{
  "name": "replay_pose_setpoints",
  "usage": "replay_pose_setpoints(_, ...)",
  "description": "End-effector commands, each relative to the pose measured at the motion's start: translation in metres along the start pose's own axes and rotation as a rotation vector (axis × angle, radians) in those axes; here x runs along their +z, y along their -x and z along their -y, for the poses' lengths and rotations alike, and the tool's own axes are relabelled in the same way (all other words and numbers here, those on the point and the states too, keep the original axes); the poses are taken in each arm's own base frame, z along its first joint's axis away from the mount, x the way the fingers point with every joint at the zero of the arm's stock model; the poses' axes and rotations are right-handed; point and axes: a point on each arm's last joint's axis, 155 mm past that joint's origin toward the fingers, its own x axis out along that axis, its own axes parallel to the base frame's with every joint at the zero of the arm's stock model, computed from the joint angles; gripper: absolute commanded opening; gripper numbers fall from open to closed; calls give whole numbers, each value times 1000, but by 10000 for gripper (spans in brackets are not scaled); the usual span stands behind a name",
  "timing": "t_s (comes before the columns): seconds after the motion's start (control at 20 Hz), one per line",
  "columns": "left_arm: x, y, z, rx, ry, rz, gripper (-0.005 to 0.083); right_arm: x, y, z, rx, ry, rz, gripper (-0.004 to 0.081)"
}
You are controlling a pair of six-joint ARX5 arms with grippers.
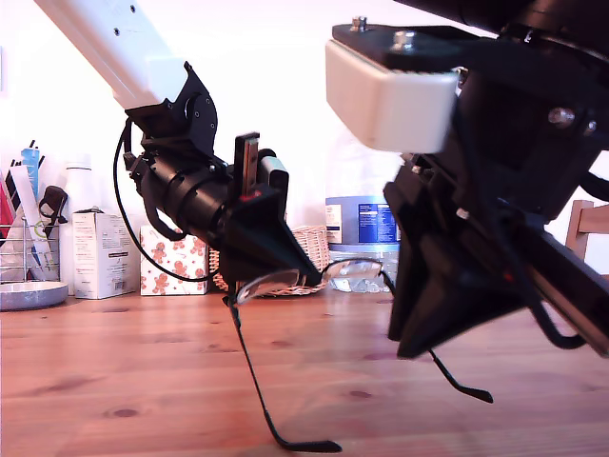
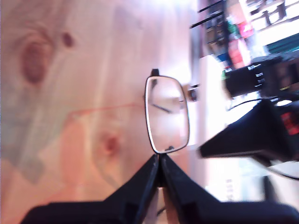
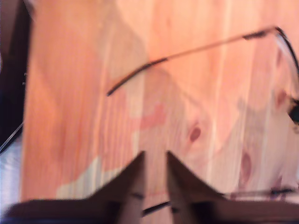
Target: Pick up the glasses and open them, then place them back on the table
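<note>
The glasses [image 1: 285, 282] are held up off the reddish-brown wooden counter [image 1: 114, 381], temple arms swung open and hanging down toward the knotted, grained boards. My first tool [image 2: 159, 161] is clenched on the frame rim at one lens, at the exterior view's left; my second tool [image 3: 155, 156], at the exterior view's right, stands slightly parted with one temple arm running through the gap, and I cannot tell whether it pinches it. Far edge, against a bright white wall: wicker basket [image 1: 309, 249], water bottle [image 1: 362, 238], gingerbread-print box [image 1: 173, 259], white carton [image 1: 99, 253], wire pen holder [image 1: 27, 249]; a wooden chair [image 1: 590, 224] at the exterior view's right.
</note>
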Motion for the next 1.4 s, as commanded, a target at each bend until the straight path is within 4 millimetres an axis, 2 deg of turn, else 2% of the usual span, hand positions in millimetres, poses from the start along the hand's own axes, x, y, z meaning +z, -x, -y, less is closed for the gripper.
replay_pose_setpoints(0.0, -1, -4, -10, 10, 3, -9, -21, 0, -1, -1, -1, -18, -1, -8)
replay_pose_setpoints(0.6, 6, 4, 5, 8, -8, 11, -21, 4, 0, 4, -19, -46, 14, -8)
replay_pose_setpoints(1.15, 26, 37, 59, 50, -143, 79, -21, 3, -1, 3, -17, -72, 13, -8)
replay_pose_setpoints(1.35, 28, 49, 71, 119, -195, 78, -21, 2, -1, 2, -10, -100, 8, -8)
